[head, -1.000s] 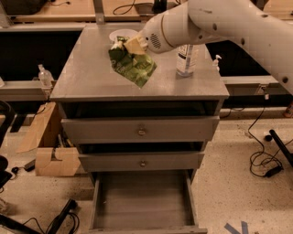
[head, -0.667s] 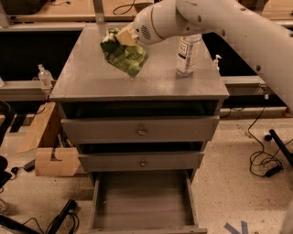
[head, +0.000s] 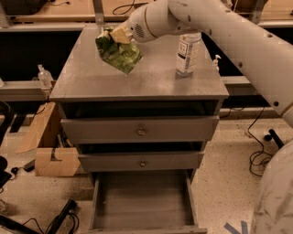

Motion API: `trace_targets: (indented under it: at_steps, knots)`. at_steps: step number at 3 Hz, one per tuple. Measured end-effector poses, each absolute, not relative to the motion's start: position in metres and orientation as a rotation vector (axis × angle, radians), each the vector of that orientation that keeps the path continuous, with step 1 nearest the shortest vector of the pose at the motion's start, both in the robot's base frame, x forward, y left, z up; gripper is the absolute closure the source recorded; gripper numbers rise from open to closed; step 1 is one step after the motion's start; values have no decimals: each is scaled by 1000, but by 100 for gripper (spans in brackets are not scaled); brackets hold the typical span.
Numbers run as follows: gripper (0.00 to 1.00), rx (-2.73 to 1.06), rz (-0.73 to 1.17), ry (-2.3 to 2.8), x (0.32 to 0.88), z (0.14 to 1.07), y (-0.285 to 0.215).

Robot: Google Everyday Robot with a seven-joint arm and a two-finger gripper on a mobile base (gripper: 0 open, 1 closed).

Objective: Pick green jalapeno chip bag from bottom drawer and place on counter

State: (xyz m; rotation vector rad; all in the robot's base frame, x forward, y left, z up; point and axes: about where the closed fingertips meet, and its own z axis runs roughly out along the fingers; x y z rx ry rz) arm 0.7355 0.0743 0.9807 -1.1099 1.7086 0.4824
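Floor [head: 229, 183]: pale and speckled; you see it from 3 round to 9 o'clock. Cardboard box [head: 57, 161] at 8 o'clock, flap up, just beside the cabinet [head: 137, 132]. Black cables [head: 258, 157] at 4 o'clock, blue tape [head: 238, 227] at 5. Wooden benchtop [head: 73, 8] along 12 o'clock, dark gap beneath it. Grey rail [head: 23, 87] at 9 o'clock with a clear bottle [head: 44, 75] on it. Gripper [head: 115, 34] at 11 o'clock above the cabinet top, letting go of the bag [head: 120, 55].

No writing can be read. The bottle [head: 188, 52] on the surface [head: 91, 80] bears a label whose dark print is too small to make out. Left of the bottle, the pincer [head: 111, 34] is letting go of the chip bag [head: 120, 55], its print illegible too.
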Motion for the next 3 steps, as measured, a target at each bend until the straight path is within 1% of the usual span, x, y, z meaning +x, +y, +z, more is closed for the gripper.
trace_targets:
  at_steps: [3]
  knots:
    - [5, -1119, 491, 1708, 735, 978, 81]
